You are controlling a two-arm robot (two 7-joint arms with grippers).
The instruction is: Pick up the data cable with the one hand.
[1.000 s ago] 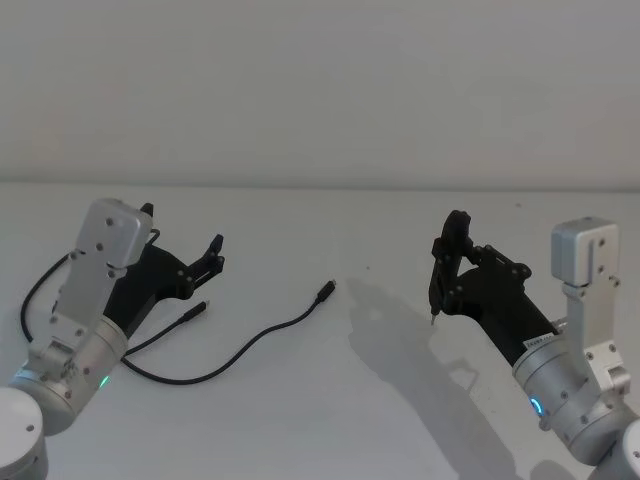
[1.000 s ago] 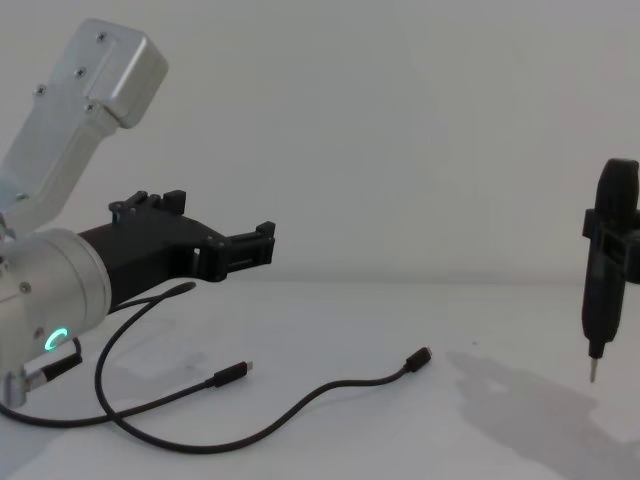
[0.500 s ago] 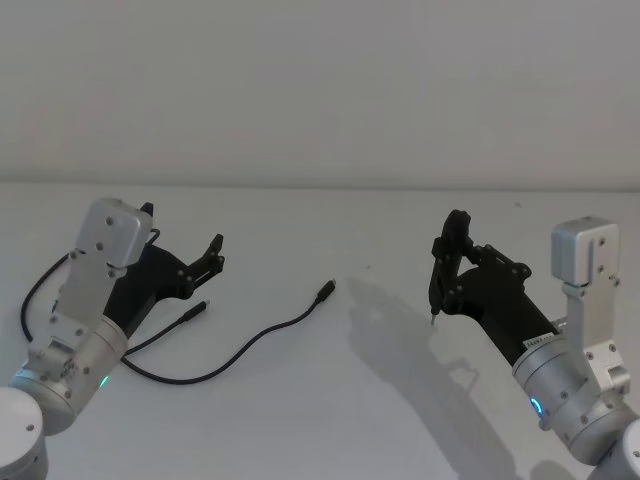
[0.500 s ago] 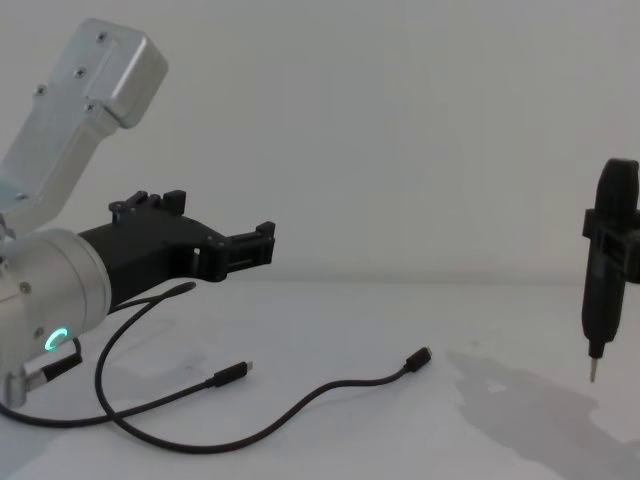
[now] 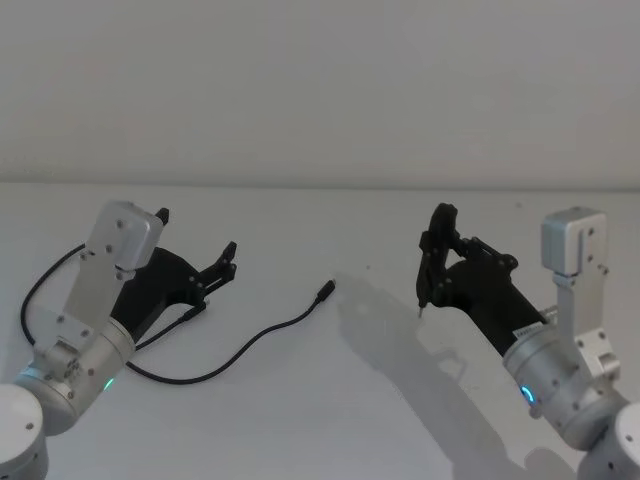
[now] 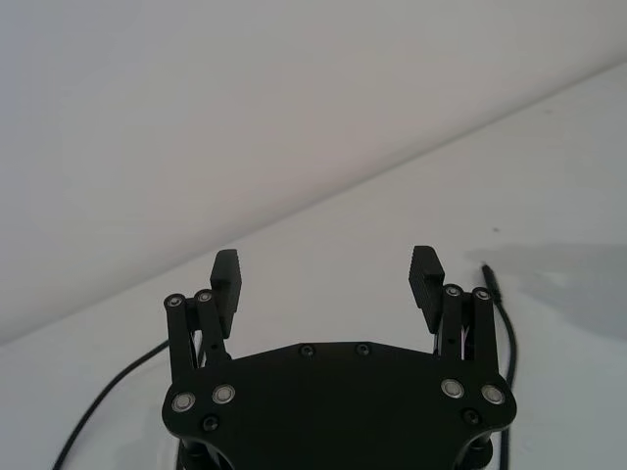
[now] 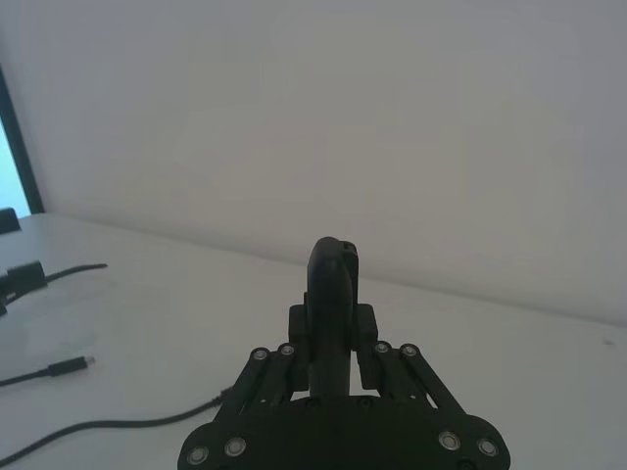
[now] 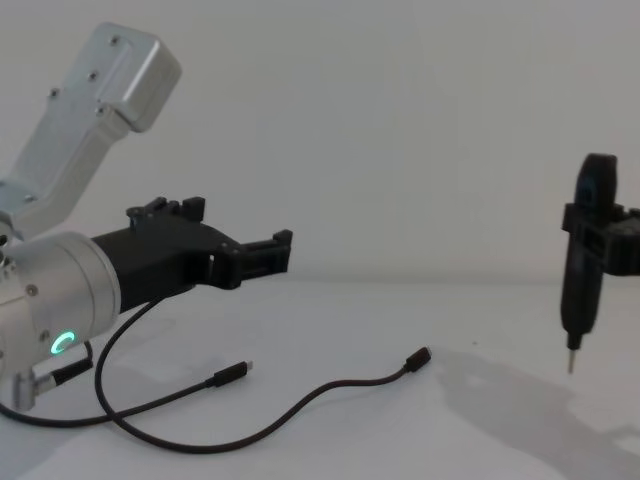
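Note:
The data cable lies on the white table, curving from one small plug round to another plug just under my left gripper. That left gripper, black on a silver wrist with a green ring, hovers open above the cable's left part with nothing between its fingers. The left wrist view has the left gripper wide apart, with the cable beside one finger. From the chest, the cable rests below and ahead of the left gripper. At the right, my right gripper is shut on a pen-shaped tool, clear of the cable.
The white tabletop runs back to a plain wall. A black cable loop curves out left of the left wrist. The tool's metal tip hangs a little above the table, right of the far plug.
My left gripper has moved slightly to the right over the cable. The right gripper with its tool has shifted left, toward the middle. The cable has not moved.

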